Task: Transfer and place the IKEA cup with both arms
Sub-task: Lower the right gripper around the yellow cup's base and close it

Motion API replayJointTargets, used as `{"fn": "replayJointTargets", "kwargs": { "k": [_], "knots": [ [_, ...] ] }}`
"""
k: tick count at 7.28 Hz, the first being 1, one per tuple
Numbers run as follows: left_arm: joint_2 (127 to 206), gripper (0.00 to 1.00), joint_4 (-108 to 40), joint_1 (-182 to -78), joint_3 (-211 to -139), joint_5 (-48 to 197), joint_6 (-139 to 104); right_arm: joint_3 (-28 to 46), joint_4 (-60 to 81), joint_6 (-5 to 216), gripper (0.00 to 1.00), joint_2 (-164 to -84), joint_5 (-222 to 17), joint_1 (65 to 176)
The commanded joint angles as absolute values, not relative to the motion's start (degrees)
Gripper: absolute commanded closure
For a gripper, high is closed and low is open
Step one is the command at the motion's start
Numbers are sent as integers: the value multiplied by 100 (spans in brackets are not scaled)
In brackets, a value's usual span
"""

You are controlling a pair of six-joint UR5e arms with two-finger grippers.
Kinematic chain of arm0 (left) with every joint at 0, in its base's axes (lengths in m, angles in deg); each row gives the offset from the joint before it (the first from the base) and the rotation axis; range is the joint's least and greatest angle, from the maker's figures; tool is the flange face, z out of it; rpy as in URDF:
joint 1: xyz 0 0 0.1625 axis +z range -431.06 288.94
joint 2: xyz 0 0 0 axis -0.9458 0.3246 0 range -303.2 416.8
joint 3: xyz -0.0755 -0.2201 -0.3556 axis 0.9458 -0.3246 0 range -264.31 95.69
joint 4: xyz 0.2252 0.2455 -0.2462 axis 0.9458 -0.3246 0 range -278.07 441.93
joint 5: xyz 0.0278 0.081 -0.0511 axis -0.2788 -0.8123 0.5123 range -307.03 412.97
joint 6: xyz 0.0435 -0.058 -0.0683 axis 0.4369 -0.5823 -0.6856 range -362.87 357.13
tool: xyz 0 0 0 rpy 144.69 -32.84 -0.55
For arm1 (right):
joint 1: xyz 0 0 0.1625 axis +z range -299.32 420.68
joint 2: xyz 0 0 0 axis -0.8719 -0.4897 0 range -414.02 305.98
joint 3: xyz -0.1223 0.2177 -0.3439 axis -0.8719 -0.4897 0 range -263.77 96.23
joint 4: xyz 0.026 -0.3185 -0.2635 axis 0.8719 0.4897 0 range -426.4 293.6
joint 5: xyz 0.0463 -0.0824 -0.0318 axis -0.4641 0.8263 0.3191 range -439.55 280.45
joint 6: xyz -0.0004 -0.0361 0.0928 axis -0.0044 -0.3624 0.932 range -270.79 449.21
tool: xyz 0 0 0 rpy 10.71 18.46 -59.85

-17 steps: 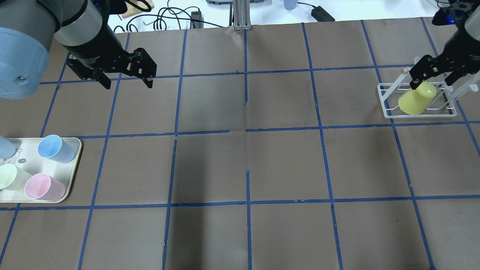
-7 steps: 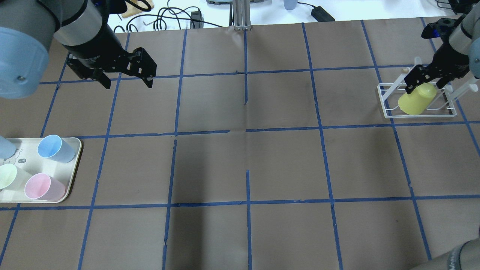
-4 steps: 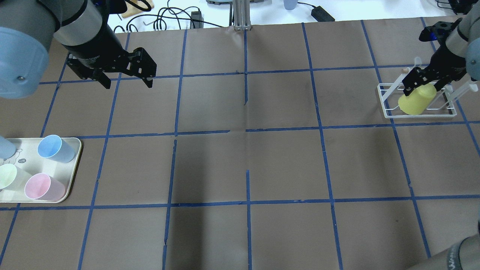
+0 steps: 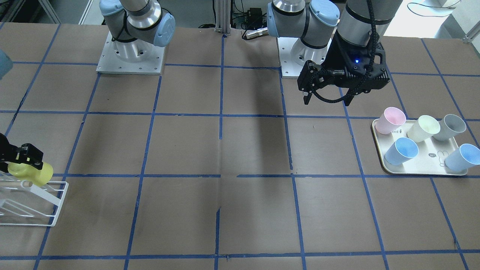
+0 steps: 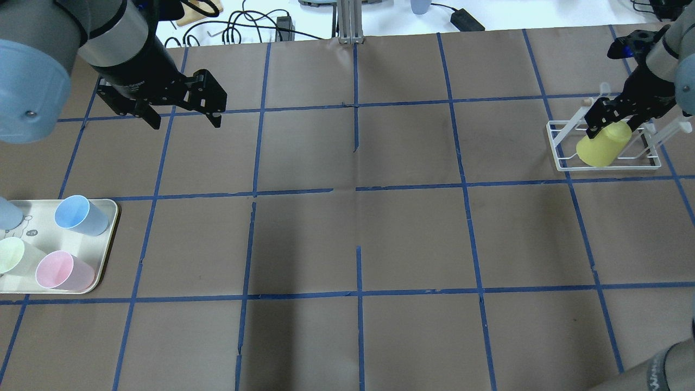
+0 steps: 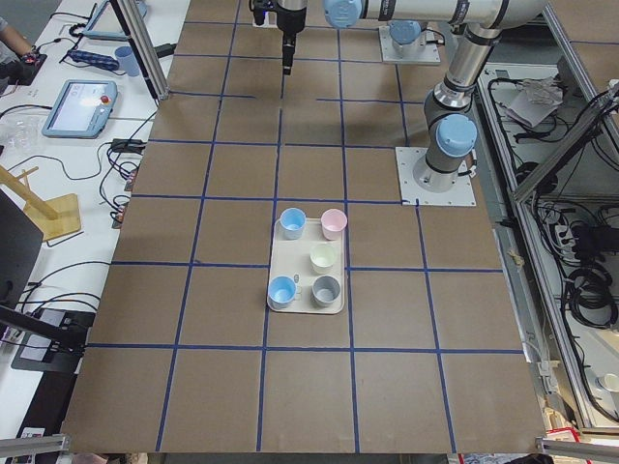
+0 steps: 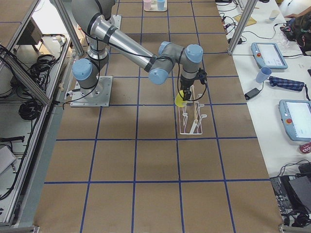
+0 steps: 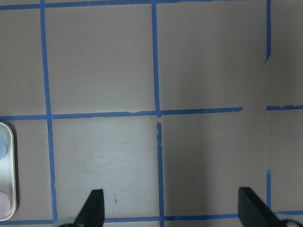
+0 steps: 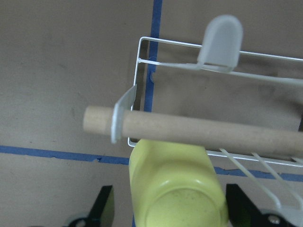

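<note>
The bright yellow IKEA cup (image 5: 600, 147) hangs tilted, bottom up, on a white prong of a white wire rack (image 5: 559, 157) at the table's right end. It also shows in the front view (image 4: 33, 174) and the right wrist view (image 9: 175, 189). My right gripper (image 5: 619, 126) is open and straddles the cup's bottom end. In the right wrist view a finger (image 9: 105, 205) stands on each side of the cup with a small gap. My left gripper (image 5: 185, 122) is open and empty, hovering above the table at the far left (image 4: 328, 101).
A cream tray (image 5: 106, 239) at the left end holds several upright cups: pink (image 4: 390, 120), pale cream-yellow (image 4: 423, 128), grey and light blue ones. The rack's wooden peg (image 9: 213, 135) and white prongs cross just above the yellow cup. Cables lie beyond the table's far edge.
My right gripper has come down and closed in around the yellow cup's bottom end, with little motion in the last half second. The cup stays on the rack. The left arm has not moved.
</note>
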State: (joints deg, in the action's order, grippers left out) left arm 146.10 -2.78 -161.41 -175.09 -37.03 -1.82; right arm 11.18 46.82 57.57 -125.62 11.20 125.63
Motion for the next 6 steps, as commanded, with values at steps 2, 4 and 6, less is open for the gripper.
{"fn": "replayJointTargets", "kwargs": {
  "k": [2,4,6],
  "knots": [
    [14610,0,-280,-16141,-17510,-3703,-182,1080,4628,5757,63,-12573,1150,12563],
    [14610,0,-271,-16141,-17510,-3694,-182,1071,4619,5730,76,-12608,1177,12563],
    [14610,0,-280,-16141,-17510,-3694,-182,1001,4610,5704,80,-12713,1447,12563]
  ]
}}
